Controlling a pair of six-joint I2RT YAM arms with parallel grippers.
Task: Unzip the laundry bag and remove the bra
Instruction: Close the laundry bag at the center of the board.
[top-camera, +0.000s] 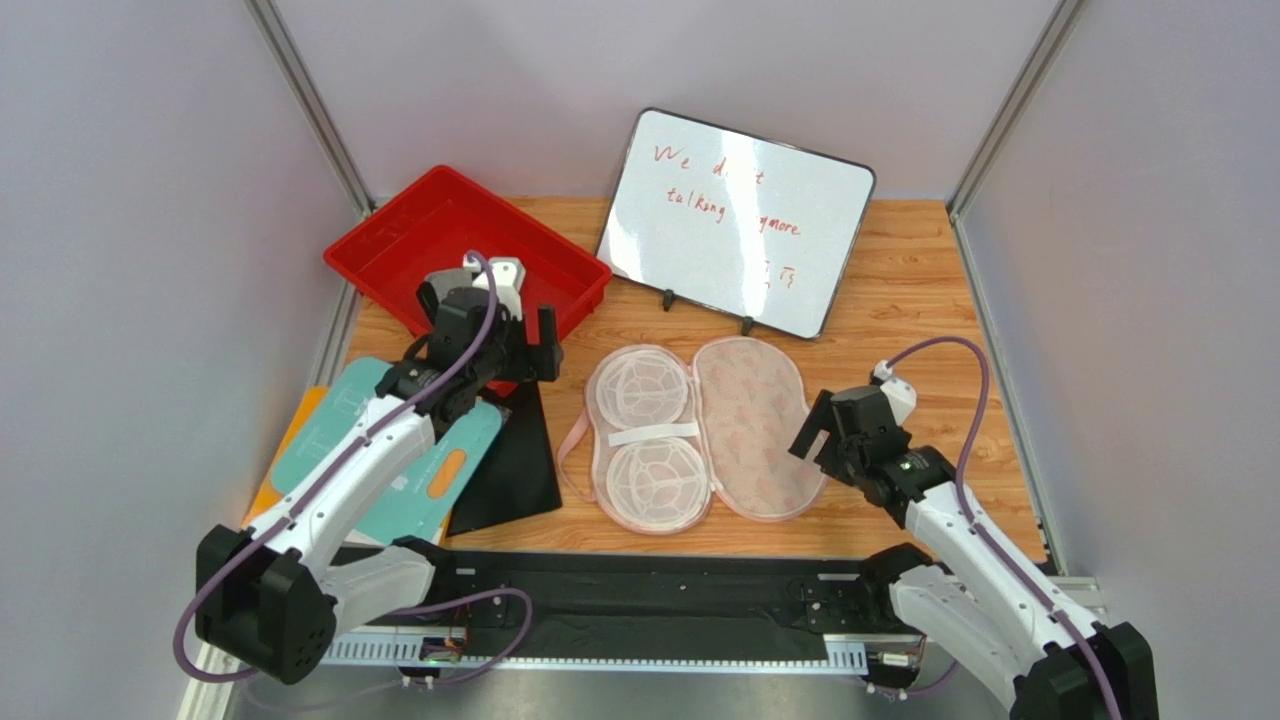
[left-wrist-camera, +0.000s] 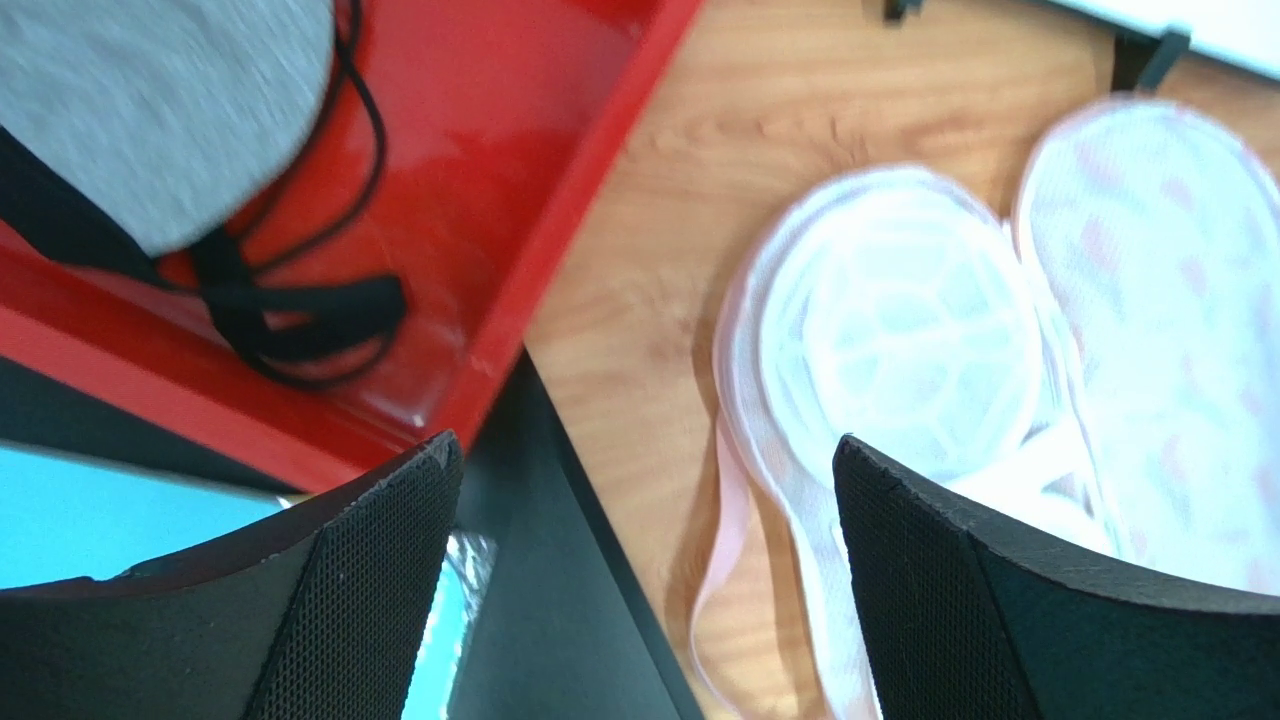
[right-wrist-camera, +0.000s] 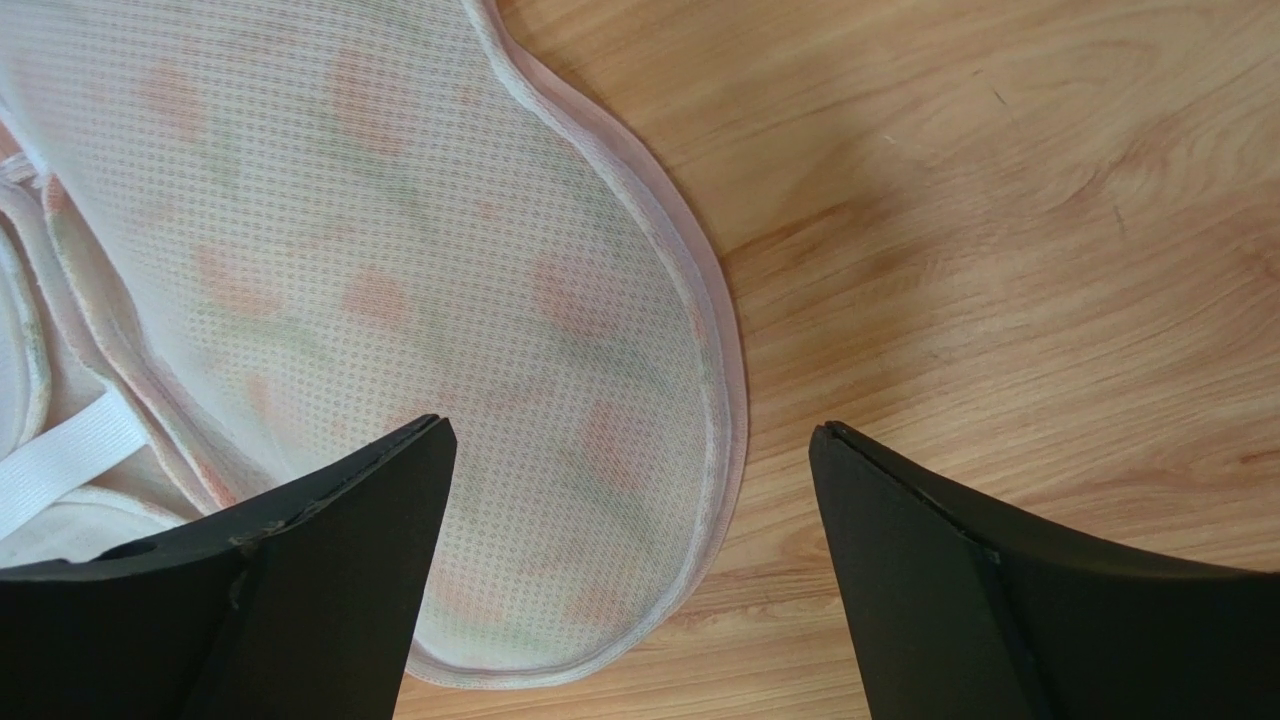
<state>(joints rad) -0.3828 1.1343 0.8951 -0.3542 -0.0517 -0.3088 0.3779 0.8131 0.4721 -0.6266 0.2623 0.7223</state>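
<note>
The laundry bag (top-camera: 699, 435) lies unzipped and spread flat in two oval halves on the wooden table. The left half shows white mesh cups and the right half shows its printed fabric. Its pink loop (top-camera: 571, 443) trails off the left side. The bag also shows in the left wrist view (left-wrist-camera: 902, 330) and the right wrist view (right-wrist-camera: 376, 270). The grey bra (left-wrist-camera: 150, 105) with dark straps lies in the red tray (left-wrist-camera: 496, 225); my left arm hides it in the top view. My left gripper (top-camera: 519, 353) (left-wrist-camera: 643, 446) is open and empty over the tray's near corner. My right gripper (top-camera: 819, 428) (right-wrist-camera: 631, 428) is open and empty above the bag's right edge.
The red tray (top-camera: 391, 248) stands at the back left. A whiteboard (top-camera: 736, 218) with red writing leans at the back centre. A black sheet (top-camera: 511, 465) and teal and orange flat items (top-camera: 361, 435) lie left of the bag. Grey walls enclose the table.
</note>
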